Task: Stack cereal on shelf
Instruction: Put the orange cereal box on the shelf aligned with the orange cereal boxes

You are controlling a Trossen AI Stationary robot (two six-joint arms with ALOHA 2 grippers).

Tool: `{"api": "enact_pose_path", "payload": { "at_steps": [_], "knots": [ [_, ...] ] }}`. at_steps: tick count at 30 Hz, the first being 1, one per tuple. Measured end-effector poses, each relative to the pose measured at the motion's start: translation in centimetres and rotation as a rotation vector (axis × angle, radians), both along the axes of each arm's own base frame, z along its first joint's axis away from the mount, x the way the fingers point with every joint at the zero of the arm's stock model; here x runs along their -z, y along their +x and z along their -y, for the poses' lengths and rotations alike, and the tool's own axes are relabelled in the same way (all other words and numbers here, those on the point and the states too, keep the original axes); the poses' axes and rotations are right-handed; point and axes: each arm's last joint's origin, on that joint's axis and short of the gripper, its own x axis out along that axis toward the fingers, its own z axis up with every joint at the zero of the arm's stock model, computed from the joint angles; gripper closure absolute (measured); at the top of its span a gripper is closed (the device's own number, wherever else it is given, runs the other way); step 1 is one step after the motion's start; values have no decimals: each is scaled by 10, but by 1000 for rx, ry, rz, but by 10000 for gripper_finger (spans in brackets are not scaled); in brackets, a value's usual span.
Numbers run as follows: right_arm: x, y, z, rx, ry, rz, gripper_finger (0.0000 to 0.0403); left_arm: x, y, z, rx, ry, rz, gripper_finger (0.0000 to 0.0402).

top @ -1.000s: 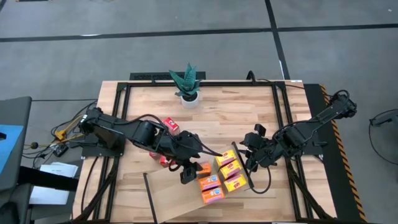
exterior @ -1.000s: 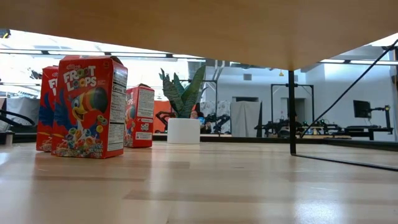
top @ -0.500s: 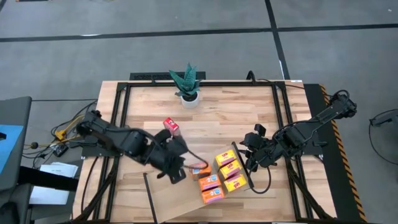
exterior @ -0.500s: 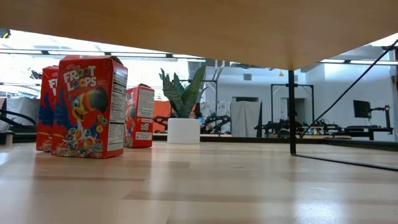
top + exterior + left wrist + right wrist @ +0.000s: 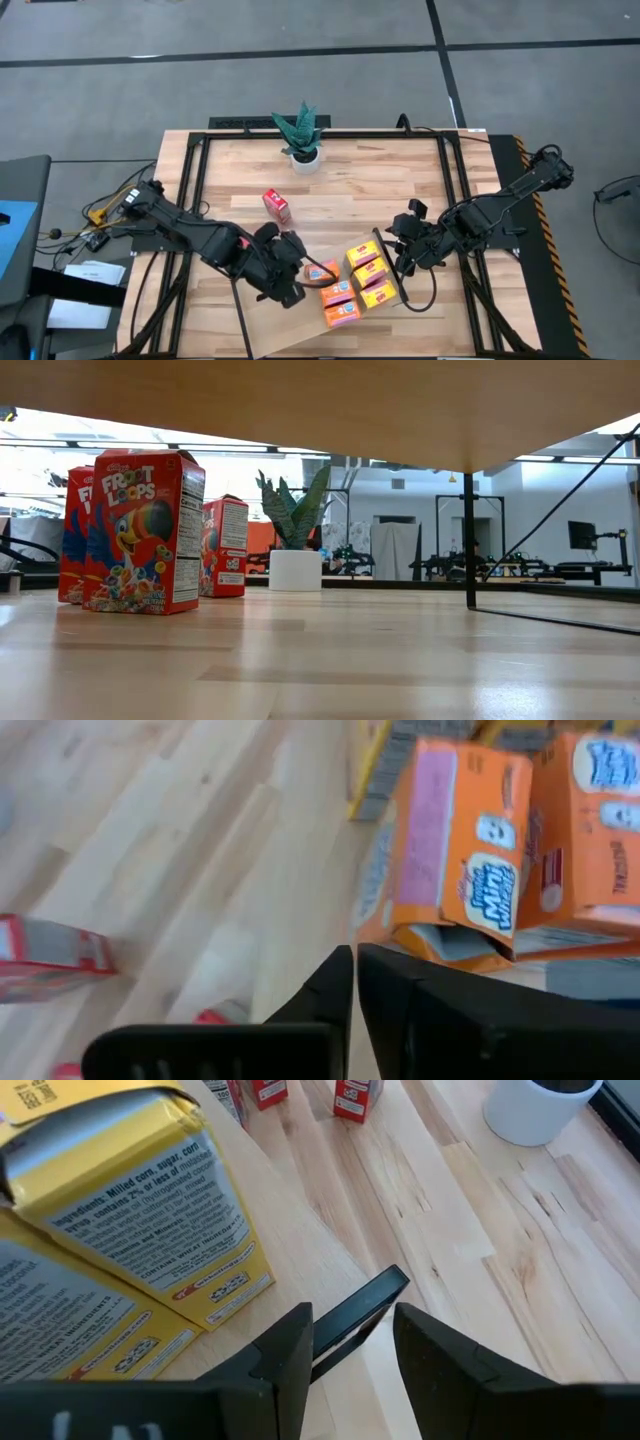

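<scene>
On the light-wood shelf (image 5: 290, 325), orange and yellow cereal boxes (image 5: 355, 280) cluster at five o'clock of the table, with the left gripper (image 5: 287, 290), fingers pressed together, at their nine o'clock and the right gripper (image 5: 403, 262), fingers spread, at their three o'clock.

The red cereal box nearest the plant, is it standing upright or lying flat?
Upright. In the low view the red box beside the plant stands on its narrow bottom; from above its small top and a side show.
</scene>
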Motion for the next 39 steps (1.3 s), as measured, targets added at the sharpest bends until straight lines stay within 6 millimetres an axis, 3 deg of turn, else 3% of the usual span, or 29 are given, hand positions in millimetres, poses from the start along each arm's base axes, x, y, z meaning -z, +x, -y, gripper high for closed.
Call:
{"api": "enact_pose_path", "payload": {
  "at_steps": [30, 36, 39],
  "knots": [
    [0, 0, -1, -13, 16, -8, 230, -1, 8, 4, 15, -57, 76, 400],
    [-2, 1, -2, -26, 20, 5, 235, -13, -2, 0, 38, -78, 86, 401],
    [-13, 1, -5, -91, 27, 18, 245, -21, -10, -6, 31, -74, 100, 401]
  ]
}}
